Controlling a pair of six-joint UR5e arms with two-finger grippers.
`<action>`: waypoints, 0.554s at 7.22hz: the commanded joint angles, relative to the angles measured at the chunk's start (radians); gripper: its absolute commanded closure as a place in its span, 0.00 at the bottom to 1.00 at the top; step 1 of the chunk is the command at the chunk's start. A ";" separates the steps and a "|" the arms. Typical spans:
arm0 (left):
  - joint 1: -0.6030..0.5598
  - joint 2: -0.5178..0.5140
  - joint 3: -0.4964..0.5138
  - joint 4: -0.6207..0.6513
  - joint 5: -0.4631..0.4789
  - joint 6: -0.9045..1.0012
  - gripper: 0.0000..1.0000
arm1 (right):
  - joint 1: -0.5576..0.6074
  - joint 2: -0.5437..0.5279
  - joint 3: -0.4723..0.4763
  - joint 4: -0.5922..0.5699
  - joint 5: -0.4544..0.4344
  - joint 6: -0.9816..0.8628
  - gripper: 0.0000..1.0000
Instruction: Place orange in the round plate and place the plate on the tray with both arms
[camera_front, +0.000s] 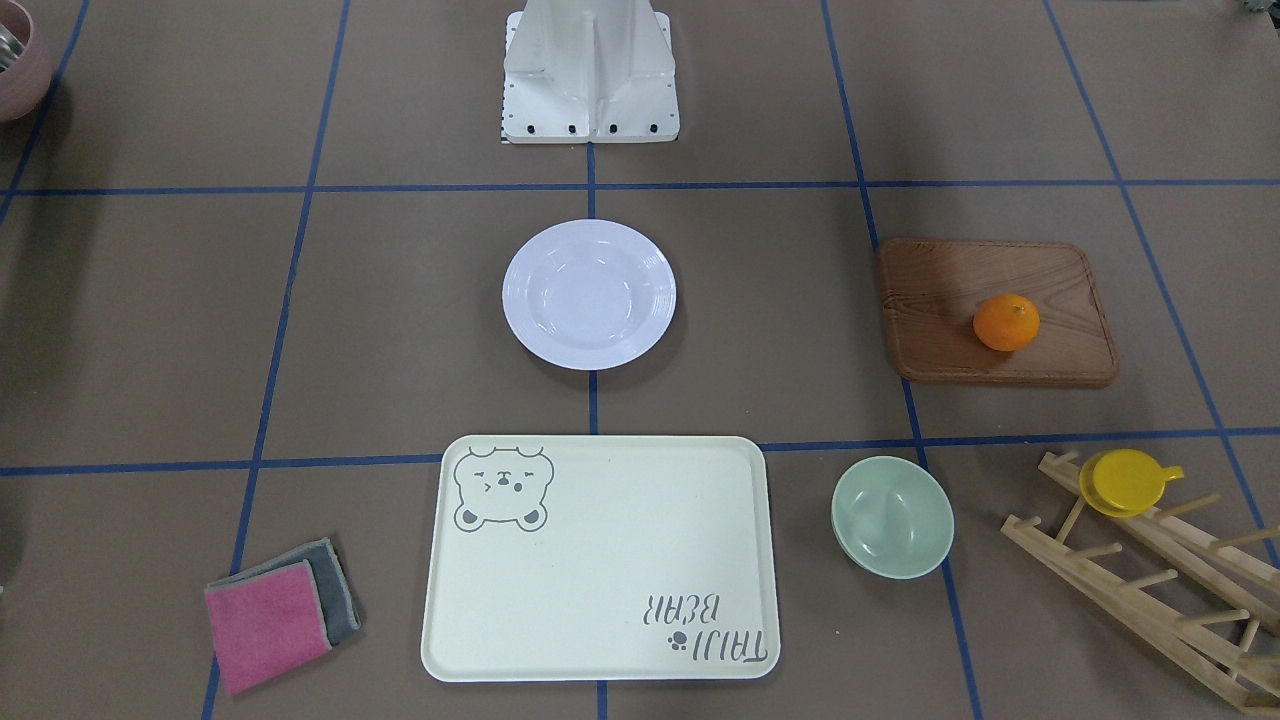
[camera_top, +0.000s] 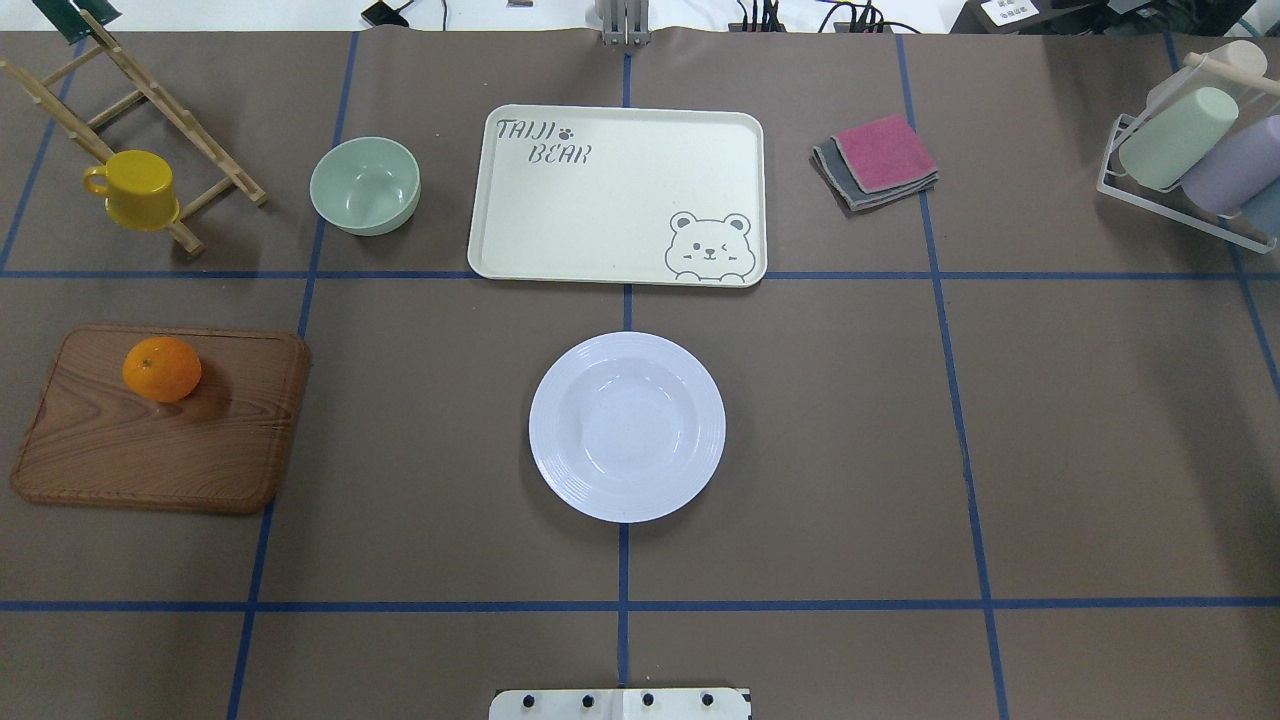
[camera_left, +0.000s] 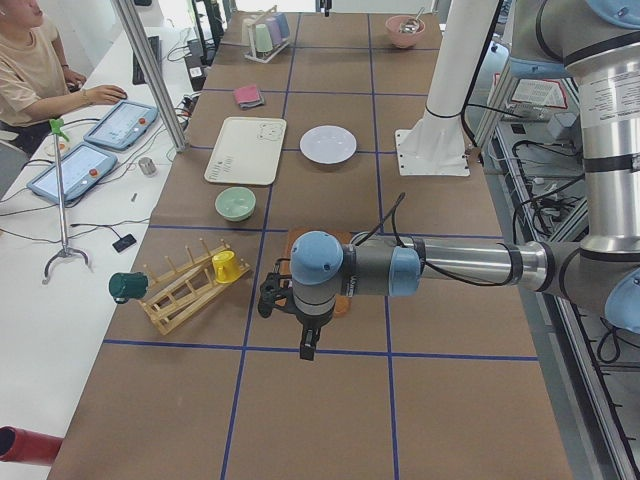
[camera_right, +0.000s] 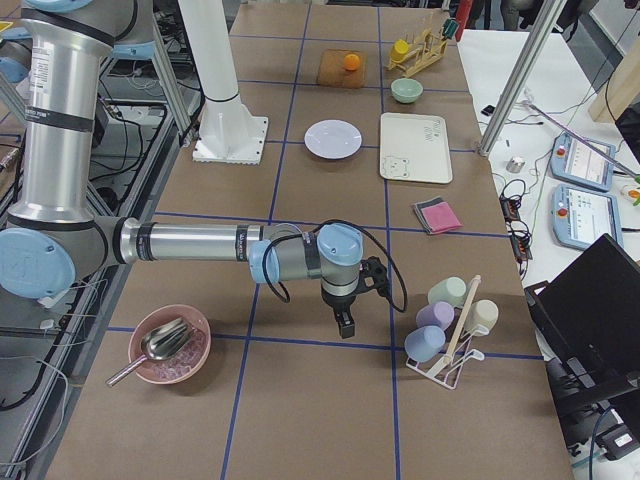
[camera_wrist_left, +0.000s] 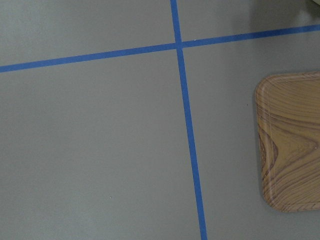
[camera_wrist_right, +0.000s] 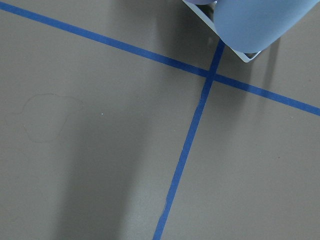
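Observation:
The orange (camera_top: 161, 369) sits on a brown wooden board (camera_top: 150, 450) at the robot's left. An empty white round plate (camera_top: 627, 427) lies mid-table, with the cream bear tray (camera_top: 617, 195) just beyond it, also empty. My left gripper (camera_left: 308, 345) shows only in the exterior left view, pointing down over the table just off the board's outer edge; it is open. My right gripper (camera_right: 344, 325) shows only in the exterior right view, pointing down near the cup rack (camera_right: 450, 325), far from the plate (camera_right: 333, 138); it is also open.
A pale green bowl (camera_top: 365, 185) and a wooden peg rack holding a yellow cup (camera_top: 135, 190) stand left of the tray. Folded pink and grey cloths (camera_top: 878, 160) lie to its right. A pink bowl with a spoon (camera_right: 168, 345) sits near the right arm. A person (camera_left: 35, 60) sits beside the table.

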 joint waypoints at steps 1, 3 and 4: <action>0.001 0.000 -0.011 0.000 0.000 0.000 0.00 | 0.001 -0.001 0.005 0.000 0.001 0.000 0.00; 0.001 -0.006 -0.019 -0.011 0.002 0.000 0.00 | -0.001 0.010 0.009 0.002 -0.001 0.000 0.00; 0.002 -0.026 -0.022 -0.055 -0.001 -0.008 0.00 | -0.001 0.014 0.011 0.003 -0.002 0.000 0.00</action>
